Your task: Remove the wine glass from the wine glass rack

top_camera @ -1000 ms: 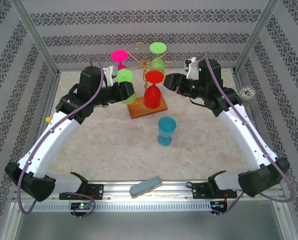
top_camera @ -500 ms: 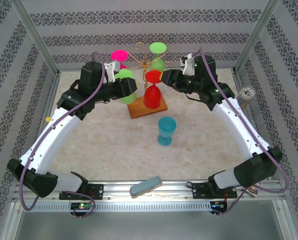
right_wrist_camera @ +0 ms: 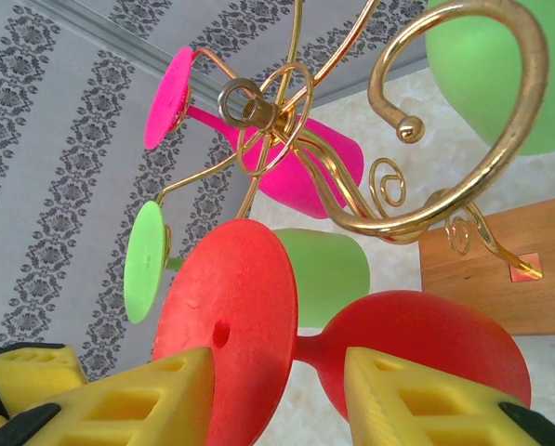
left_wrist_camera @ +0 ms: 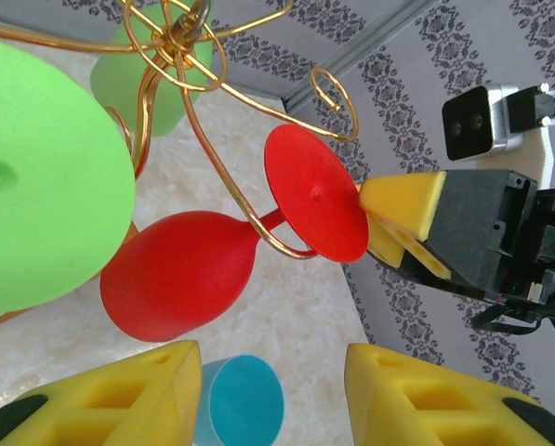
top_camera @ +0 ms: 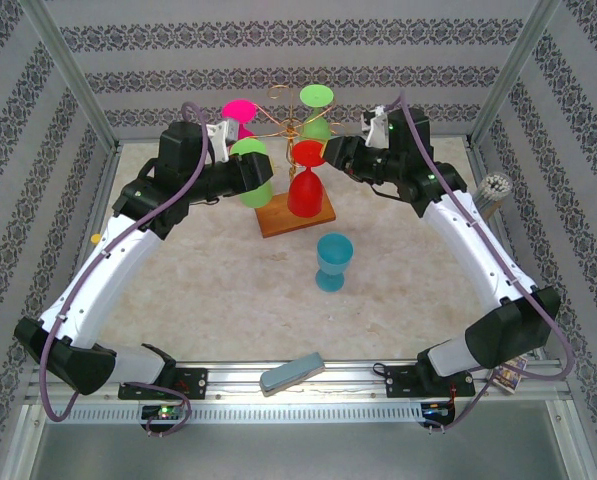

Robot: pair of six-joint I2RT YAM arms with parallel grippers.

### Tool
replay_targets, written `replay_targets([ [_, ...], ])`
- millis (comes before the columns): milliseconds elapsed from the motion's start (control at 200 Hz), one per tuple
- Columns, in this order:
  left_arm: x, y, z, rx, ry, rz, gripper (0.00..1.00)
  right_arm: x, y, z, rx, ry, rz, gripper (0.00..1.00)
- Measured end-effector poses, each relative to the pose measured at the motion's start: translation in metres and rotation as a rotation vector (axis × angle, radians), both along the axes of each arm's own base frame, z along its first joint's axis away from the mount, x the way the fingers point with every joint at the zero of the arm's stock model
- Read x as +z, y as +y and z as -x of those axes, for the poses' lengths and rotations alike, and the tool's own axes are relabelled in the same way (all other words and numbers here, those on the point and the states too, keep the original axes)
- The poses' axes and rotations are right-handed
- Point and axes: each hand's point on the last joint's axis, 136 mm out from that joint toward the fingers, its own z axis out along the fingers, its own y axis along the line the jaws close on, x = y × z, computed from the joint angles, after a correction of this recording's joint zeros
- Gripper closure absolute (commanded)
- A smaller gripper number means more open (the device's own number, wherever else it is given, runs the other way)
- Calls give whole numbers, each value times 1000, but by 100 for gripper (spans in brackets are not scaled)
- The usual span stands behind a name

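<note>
**Right claw lined up on a red glass hanging from a gold rack**

A red glass (left_wrist_camera: 175, 274) hangs upside down on the rack (top_camera: 278, 222). Its thin stem is caught in a curled gold wire arm, and its round foot (left_wrist_camera: 314, 204) sits above the wire, which is what keeps it from dropping.

The right claw (right_wrist_camera: 279, 367) is spread, with one yellow finger on each side of the glass. The foot sits just in front of one finger, and the stem crosses the gap between the two. As far as the views show, nothing is pinched yet. The claw comes at the foot end, probably because the glass has to be lifted or slid out of the wire by its foot.

The left claw (left_wrist_camera: 272, 372) is also spread and holds nothing. It hovers across the rack from the right claw, with the red bowl just ahead of it. The wide foot of a green glass (left_wrist_camera: 45, 186) is close at its outer side. It may be placed there to steady the bowl, though that is a guess.

Well past the left claw's fingers, a blue cup (left_wrist_camera: 240, 400) stands upright on the table (top_camera: 228, 290). A pink glass (right_wrist_camera: 305, 163) hangs beyond the right claw, behind the rack's centre.
</note>
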Motion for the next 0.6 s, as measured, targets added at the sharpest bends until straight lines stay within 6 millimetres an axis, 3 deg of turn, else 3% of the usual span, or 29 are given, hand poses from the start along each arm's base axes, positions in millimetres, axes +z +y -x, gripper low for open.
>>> replay_targets([
  [605, 0, 3, -4, 9, -8, 6, 55, 0, 6, -6, 16, 4, -33, 67],
])
